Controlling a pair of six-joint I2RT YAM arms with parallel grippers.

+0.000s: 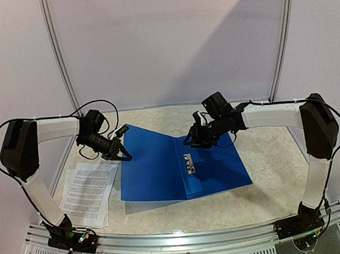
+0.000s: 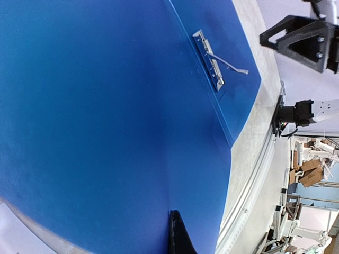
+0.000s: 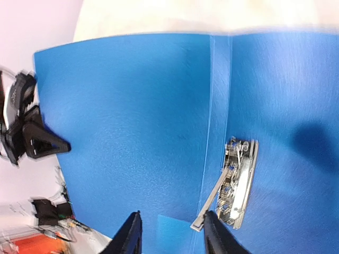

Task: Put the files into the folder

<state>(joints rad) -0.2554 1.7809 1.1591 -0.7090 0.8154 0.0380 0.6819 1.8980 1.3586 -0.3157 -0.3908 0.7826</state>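
Observation:
The blue folder [image 1: 155, 169] lies open on the table, its left cover tilted up. Its metal clip [image 1: 189, 163] sits by the spine, and its lever [image 3: 212, 201] stands raised. My left gripper [image 1: 125, 156] grips the left cover's outer edge. In the left wrist view only one finger [image 2: 180, 235] shows against the blue cover [image 2: 106, 106]. My right gripper [image 1: 193, 140] hovers open and empty over the spine, and its right finger [image 3: 220, 235] is close to the lever's tip. The files [image 1: 88, 192], printed white sheets, lie on the table left of the folder.
A metal rail [image 1: 179, 244] runs along the table's near edge by the arm bases. White wall panels with curved poles [image 1: 58, 53] stand behind the table. Bare marbled tabletop [image 1: 273, 166] shows to the right of the folder.

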